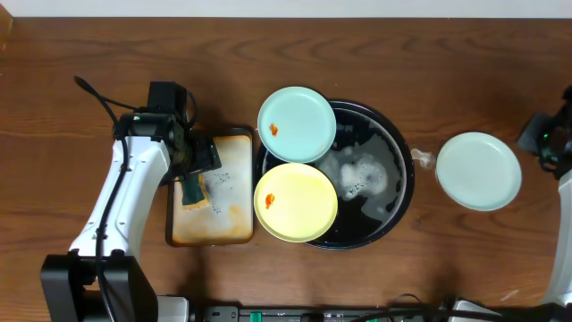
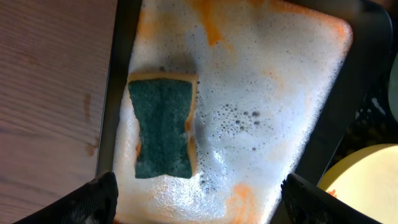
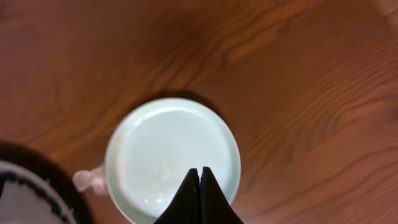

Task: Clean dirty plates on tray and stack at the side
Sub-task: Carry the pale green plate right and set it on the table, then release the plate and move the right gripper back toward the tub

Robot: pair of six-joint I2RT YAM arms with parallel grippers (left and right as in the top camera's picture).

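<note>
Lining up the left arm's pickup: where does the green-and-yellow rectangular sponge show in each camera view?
Overhead: left of centre, green-and-yellow sponge in the orange-stained rectangular metal pan.
Left wrist: left of centre, flat in foam.
Right wrist: not in it.
Shared landmark: that pan's rim.

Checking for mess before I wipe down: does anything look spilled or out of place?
Yes: a small foamy blob lies on the wooden table, between the tray and the clean mint plate. The smeared mint plate and yellow plate overhang the tray's left rim.
</note>
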